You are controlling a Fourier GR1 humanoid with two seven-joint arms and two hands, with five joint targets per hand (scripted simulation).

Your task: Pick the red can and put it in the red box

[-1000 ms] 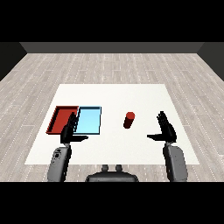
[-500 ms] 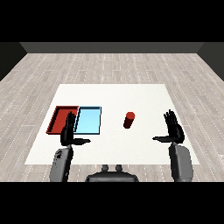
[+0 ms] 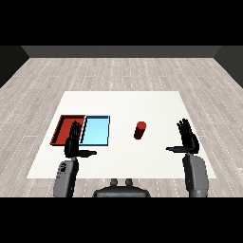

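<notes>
The red can [image 3: 140, 130] stands upright on the white table [image 3: 123, 104], a little right of the middle. The red tray [image 3: 63, 129] lies at the left, side by side with the light blue tray [image 3: 96, 130]. My right hand [image 3: 189, 140] is raised well to the right of the can, fingers straight and thumb pointing towards it, holding nothing. My left hand [image 3: 73, 143] hovers over the near edge of the red tray, fingers straight, thumb out to the right, also holding nothing.
Grey plank floor surrounds the table on all sides. White table surface lies between the can and each hand, and behind the trays.
My right hand has drifted to the right and a little nearer, farther from the can. The left hand, the can and the trays have stayed put.
</notes>
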